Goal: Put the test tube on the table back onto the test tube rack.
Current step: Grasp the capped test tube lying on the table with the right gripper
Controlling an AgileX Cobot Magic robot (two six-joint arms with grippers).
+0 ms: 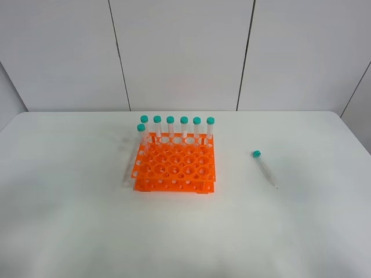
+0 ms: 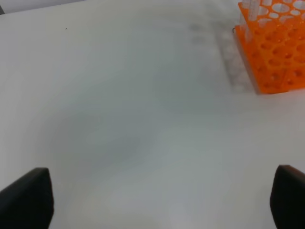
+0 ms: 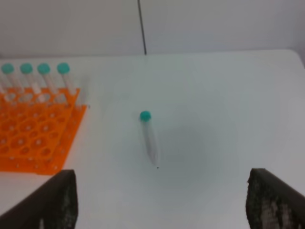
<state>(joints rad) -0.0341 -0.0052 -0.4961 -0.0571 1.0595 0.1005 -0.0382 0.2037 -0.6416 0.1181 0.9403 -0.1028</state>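
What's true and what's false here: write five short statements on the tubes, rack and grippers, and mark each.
1. The test tube lies flat on the table, to the right of the test tube rack in the high view. True.
2. The right gripper is shut on that tube. False: it is open, and the tube lies apart, ahead of it.
3. Seven capped tubes stand in the rack. True.
4. The lying tube's cap is red. False: it is teal-green.
5. The left gripper is open and holds nothing. True.
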